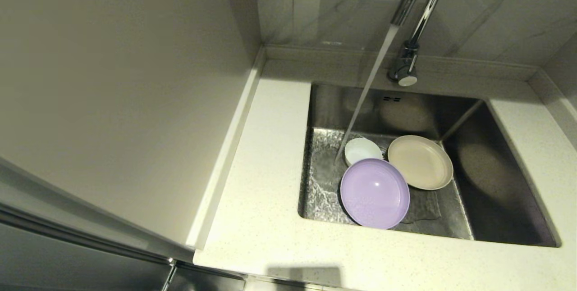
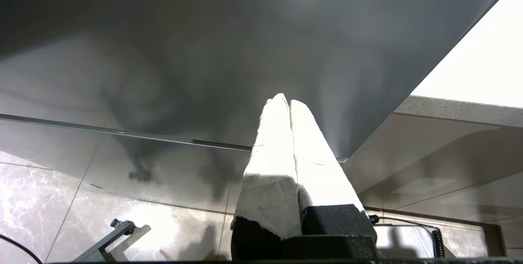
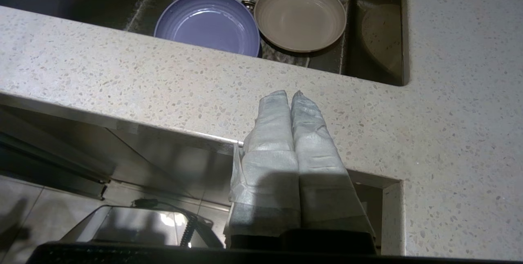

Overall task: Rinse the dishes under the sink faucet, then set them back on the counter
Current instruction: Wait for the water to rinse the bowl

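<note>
**Below counter edge: both grippers parked, dishes in sink**

Right gripper (image 3: 291, 94): fingers pressed together, low before the counter (image 3: 449, 133). Left gripper (image 2: 284, 100): likewise closed, beside a grey cabinet panel (image 2: 245, 31). Sink (image 1: 496, 183) holds lavender plate (image 1: 375, 193), beige plate (image 1: 420, 162), white bowl (image 1: 362, 150); faucet (image 1: 412, 20) running.

Home kitchen: steel sink (image 1: 496, 178), faucet (image 1: 412, 20), stone counter (image 1: 266, 169), tiled wall (image 1: 324, 7).

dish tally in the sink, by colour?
lavender plate: 1
beige plate: 1
white bowl: 1
Total: 3, all in the sink, none on the counter.
</note>
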